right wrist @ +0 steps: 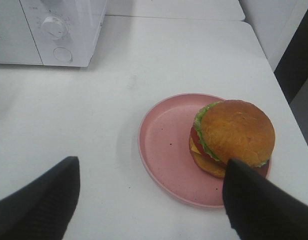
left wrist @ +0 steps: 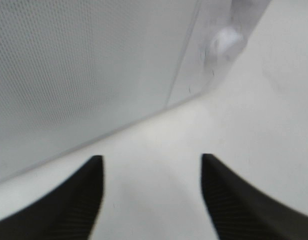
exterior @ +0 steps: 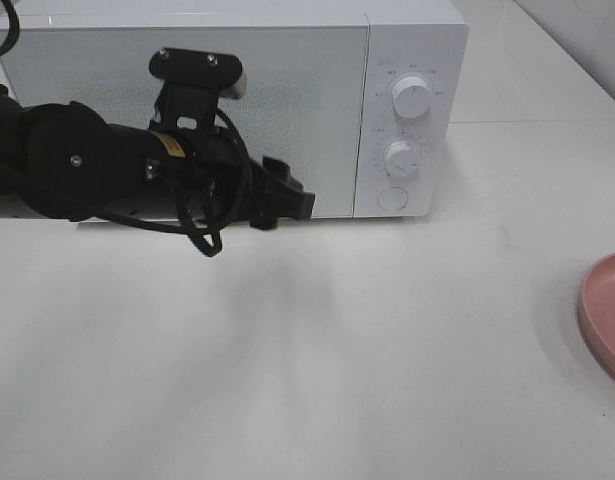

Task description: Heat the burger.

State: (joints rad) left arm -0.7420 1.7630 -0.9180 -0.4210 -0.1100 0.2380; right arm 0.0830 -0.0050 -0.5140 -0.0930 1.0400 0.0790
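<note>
Nearest in the right wrist view, the right hand [right wrist: 148, 200] hangs over the white surface [right wrist: 93, 125] with its fingers spread wide and nothing between them. Just beyond its fingertips sits the burger [right wrist: 234, 137], resting on a pink plate [right wrist: 164, 145], toward the plate's far side from the microwave. The bun looks glossy and probably slick; the stack of bun, lettuce and tomato is likely soft and light, and could slide apart or squash under a hard pinch. The safest hold is probably across the bun halves from the sides, low enough to trap the layers together, or else on the plate's rim so the burger rides untouched.

Farther off stands the microwave [exterior: 227, 100], its door shut, with two dials and a round button on the right panel. The left hand [exterior: 287, 198] is close to the lower edge of the door, its fingers apart and empty in the left wrist view. In the high view only the plate's edge [exterior: 605, 310] shows at the right; the burger is out of that frame.
</note>
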